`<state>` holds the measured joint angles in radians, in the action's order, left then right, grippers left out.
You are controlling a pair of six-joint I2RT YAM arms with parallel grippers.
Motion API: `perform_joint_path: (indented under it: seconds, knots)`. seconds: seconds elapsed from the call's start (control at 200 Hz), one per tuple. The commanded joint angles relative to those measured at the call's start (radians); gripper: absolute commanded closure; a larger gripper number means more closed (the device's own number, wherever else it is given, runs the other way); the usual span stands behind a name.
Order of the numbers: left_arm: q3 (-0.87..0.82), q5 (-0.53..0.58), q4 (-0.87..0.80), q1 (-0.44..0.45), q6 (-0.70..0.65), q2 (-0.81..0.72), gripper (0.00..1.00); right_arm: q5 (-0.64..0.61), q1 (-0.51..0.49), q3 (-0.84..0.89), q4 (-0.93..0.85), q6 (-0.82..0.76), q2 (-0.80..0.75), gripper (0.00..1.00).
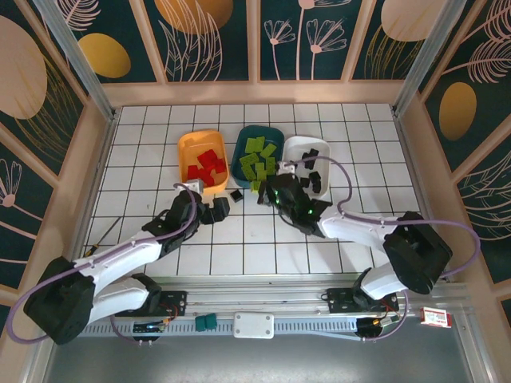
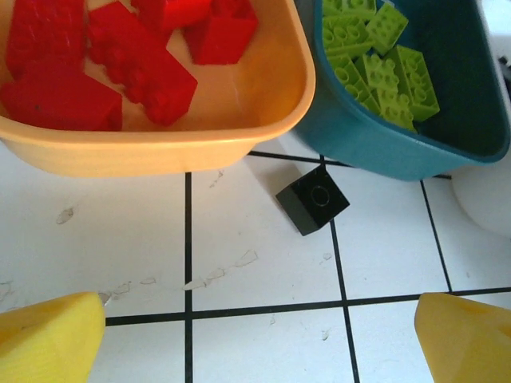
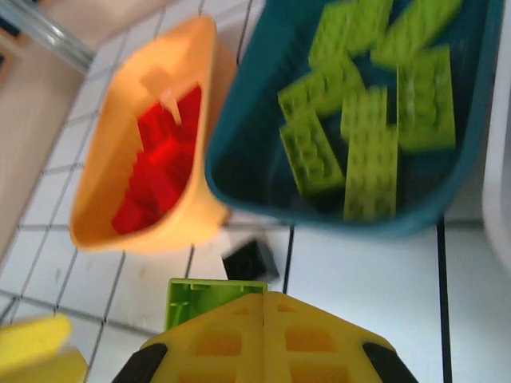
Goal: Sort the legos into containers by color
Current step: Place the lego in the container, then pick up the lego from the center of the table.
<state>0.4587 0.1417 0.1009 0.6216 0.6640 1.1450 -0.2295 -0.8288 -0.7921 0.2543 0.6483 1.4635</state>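
Three containers stand side by side. The orange tub (image 1: 192,146) holds red legos (image 2: 120,60), the teal tub (image 1: 243,144) holds lime green legos (image 3: 359,112), and the white tub (image 1: 294,148) holds black ones (image 1: 314,177). One black lego (image 2: 313,199) lies on the tiles just in front of the gap between the orange and teal tubs. My right gripper (image 3: 263,297) is shut on a lime green lego (image 3: 209,297), raised just in front of the teal tub. My left gripper (image 2: 259,343) stands open above bare tiles a little short of the black lego, its fingers (image 2: 48,339) far apart.
Wooden frame walls enclose the tiled table (image 1: 263,239). On the near rail sit two small teal blocks (image 1: 206,322), a white rounded box (image 1: 254,325) and a red-and-white tag (image 1: 435,318). A thin rod (image 1: 104,235) lies at the table's left edge.
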Motion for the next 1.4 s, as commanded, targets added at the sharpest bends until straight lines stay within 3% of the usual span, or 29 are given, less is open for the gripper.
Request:
perform_joint_path:
  seconds: [0.0,0.15,0.285,0.405,0.706,0.956,1.036,1.101,1.241,1.396]
  knots:
    - [0.051,-0.042,0.015,0.0,-0.035,0.058,0.01,0.012,0.092,-0.108,-0.023,-0.1,0.094,1.0]
    - [0.095,-0.058,0.023,0.003,-0.041,0.144,0.01,0.087,0.182,-0.282,-0.033,-0.155,0.294,1.0]
    - [0.141,-0.043,0.04,0.019,-0.048,0.22,0.01,0.125,0.208,-0.39,-0.074,-0.187,0.393,0.64]
    - [0.199,0.011,0.048,0.054,-0.071,0.315,0.02,0.13,0.198,-0.343,-0.043,-0.192,0.342,0.54]
    - [0.315,0.081,0.081,0.089,-0.066,0.538,0.13,0.069,0.137,-0.098,0.015,-0.165,0.07,0.49]
    - [0.351,0.083,0.159,0.09,-0.07,0.648,0.31,-0.003,0.058,0.064,0.006,-0.128,-0.164,0.49]
    - [0.356,0.081,0.172,0.09,-0.069,0.667,0.41,-0.006,0.057,0.126,0.004,-0.094,-0.239,0.49]
    - [0.356,0.069,0.174,0.09,-0.068,0.674,0.52,-0.014,0.056,0.177,-0.003,-0.075,-0.294,0.49]
    - [0.348,0.055,0.165,0.109,-0.064,0.647,0.64,-0.074,0.066,0.256,-0.063,-0.047,-0.417,0.49]
    - [0.359,0.045,0.104,0.186,-0.057,0.528,0.68,-0.116,0.102,0.323,-0.156,-0.023,-0.548,0.49]
